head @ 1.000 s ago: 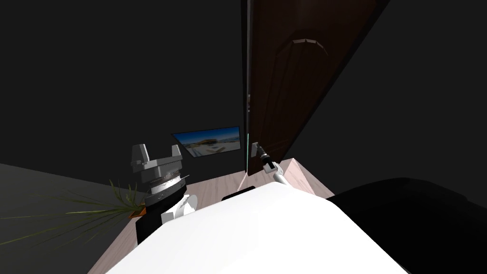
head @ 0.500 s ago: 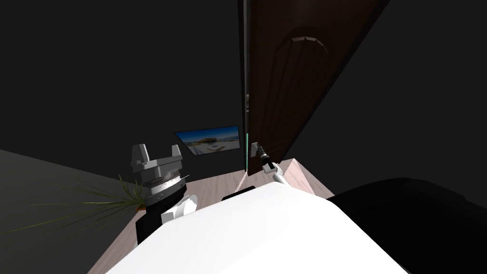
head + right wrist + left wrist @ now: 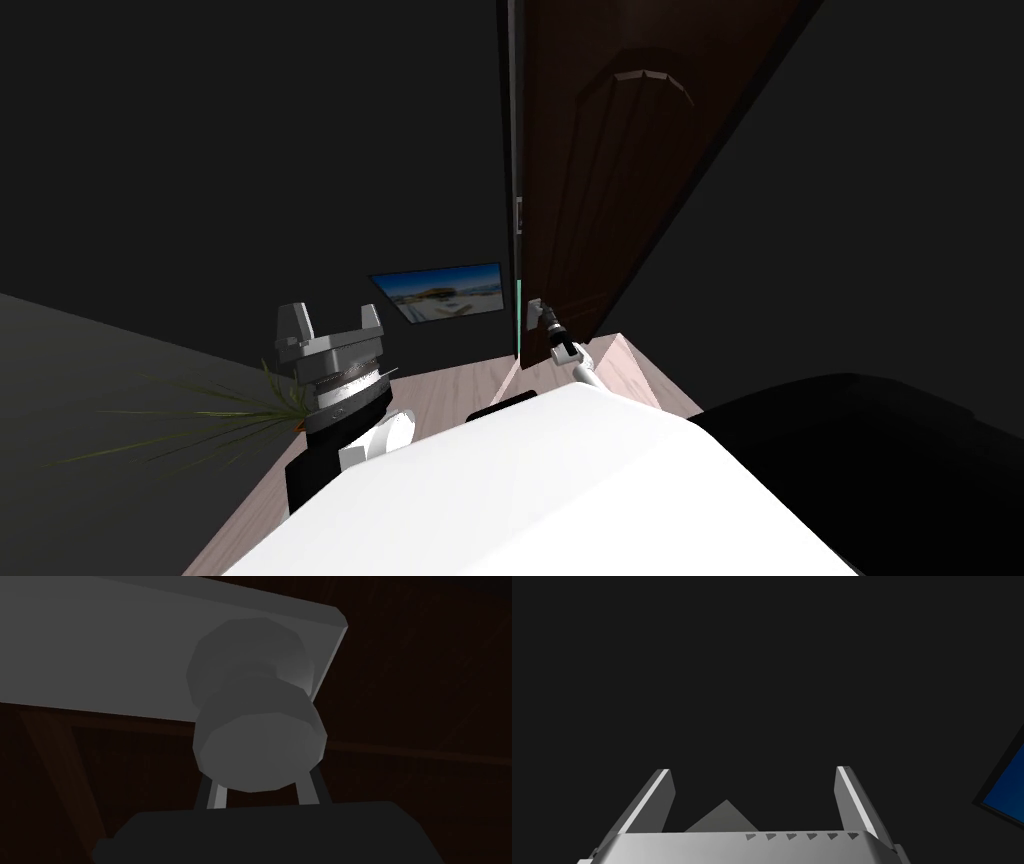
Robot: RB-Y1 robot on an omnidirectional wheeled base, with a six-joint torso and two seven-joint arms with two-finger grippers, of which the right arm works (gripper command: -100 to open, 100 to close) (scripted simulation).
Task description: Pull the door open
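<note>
1. The dark brown door (image 3: 610, 150) rises ahead of the robot, a little right of centre in the head view, with an arched panel on its face.
2. A round grey knob (image 3: 257, 741) stands out from a grey plate (image 3: 100, 651) on the door, near the door's free edge.
3. The right gripper (image 3: 545, 320) is at the knob. Its fingers (image 3: 216, 796) press the knob's two sides and grip it, with their tips hidden behind it.
4. The left gripper (image 3: 330, 328) is raised to the left of the door, well apart from it. Its fingers (image 3: 657, 796) are spread and hold nothing.
5. A framed picture (image 3: 440, 293), mostly blue, hangs on the dark wall just left of the door's edge.
6. A plant (image 3: 230, 415) with thin green leaves sits low at the left, at the edge of the pale floor (image 3: 450, 385).
</note>
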